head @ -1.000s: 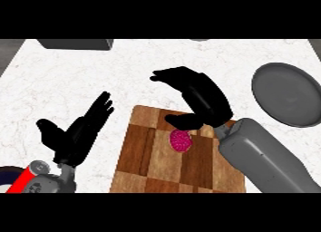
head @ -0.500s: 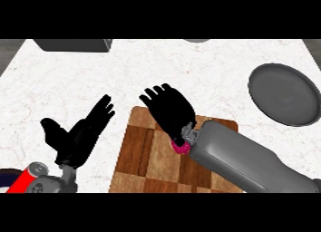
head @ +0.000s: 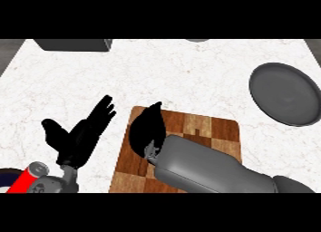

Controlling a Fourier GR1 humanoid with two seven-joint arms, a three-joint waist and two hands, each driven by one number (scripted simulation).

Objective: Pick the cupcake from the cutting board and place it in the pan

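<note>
Cupcake not seen, judged to be hidden beneath the right forearm on the cutting board (head: 216, 131).
The right hand's grip cannot be told; lifted ungripped, the cupcake could be toppled. The pan (head: 287, 93) lies far to that hand's right; the left hand (head: 83, 133) is spread.

Kitchen, white marble counter (head: 190, 77), wooden cutting board (head: 220, 131), dark grey pan (head: 284, 93) at the right
</note>
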